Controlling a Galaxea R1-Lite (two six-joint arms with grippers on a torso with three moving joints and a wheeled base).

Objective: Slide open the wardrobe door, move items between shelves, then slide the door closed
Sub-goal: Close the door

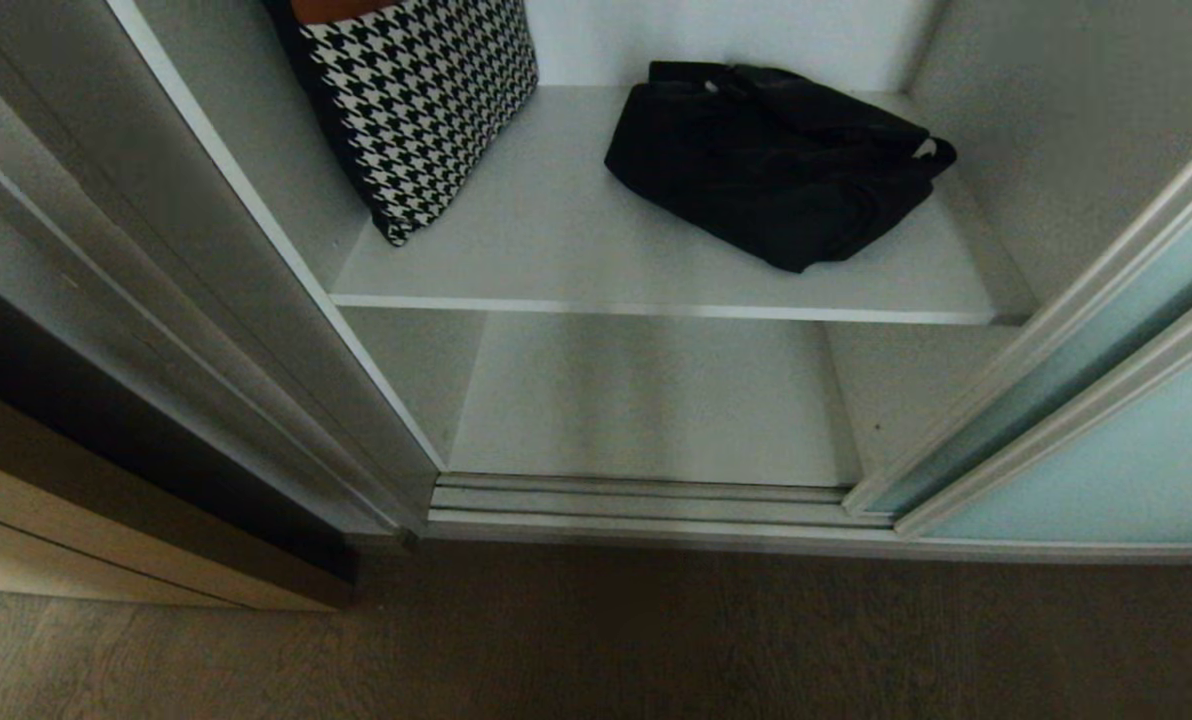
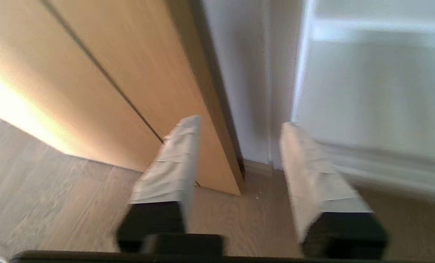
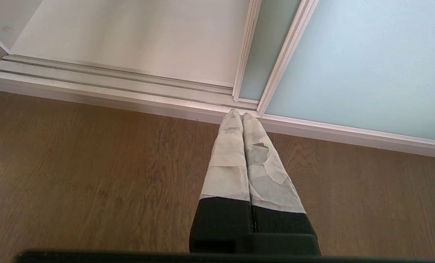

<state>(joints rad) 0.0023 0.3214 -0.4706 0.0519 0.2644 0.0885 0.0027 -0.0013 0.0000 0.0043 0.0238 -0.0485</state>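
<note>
Both grippers empty, wardrobe open, both items on the upper shelf.

The left gripper (image 2: 235, 146) has its jaws parted with nothing between them, hanging over the wood floor (image 2: 57, 204) in front of the tan cabinet front (image 2: 137, 65) and the wardrobe's left edge. The right gripper (image 3: 238, 117) is clenched on nothing, fingertips touching, just above the floor track (image 3: 111, 78) near the corner of the sliding wardrobe door (image 3: 367, 62), which stands pushed to the right. On the upper shelf (image 1: 596, 250) the houndstooth piece (image 1: 416, 100) leans at the left wall and the black bundle (image 1: 771, 160) lies to the right, well apart; the lower shelf (image 1: 646, 400) holds nothing. Risks, as I judge them: the loose straps could snag the shelf edge in a lift, a shallow pinch could let the soft cloth slide out, and the left arm could clip the cabinet corner on reaching in.
</note>
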